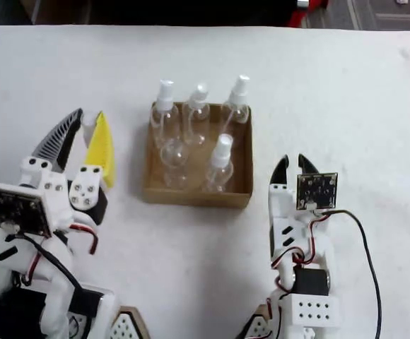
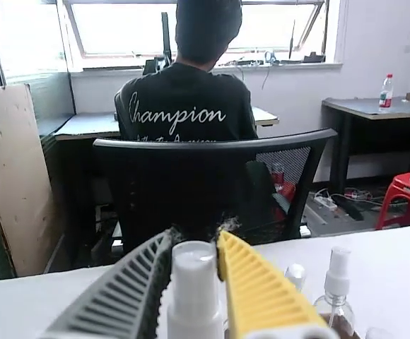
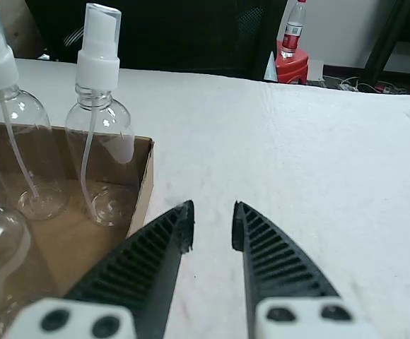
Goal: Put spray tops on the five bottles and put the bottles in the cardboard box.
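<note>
The cardboard box (image 1: 195, 198) sits mid-table with five clear bottles standing in it. Three at the back (image 1: 196, 113) and one at the front right (image 1: 220, 164) wear white spray tops; the front left bottle (image 1: 173, 159) has an open neck. My left gripper (image 1: 89, 116) is left of the box, shut on a white spray top (image 1: 88, 127), which stands upright between the grey and yellow fingers (image 2: 254, 282). My right gripper (image 1: 293, 164) rests right of the box, open with a narrow gap and nothing in it (image 3: 212, 220). Two capped bottles (image 3: 99, 141) stand just beyond it inside the box wall (image 3: 143, 185).
White cloth covers the table, with bare room behind the box and to the far right. A person sits in a black chair (image 2: 205, 183) beyond the table's far edge, back turned. The arm bases occupy the near edge.
</note>
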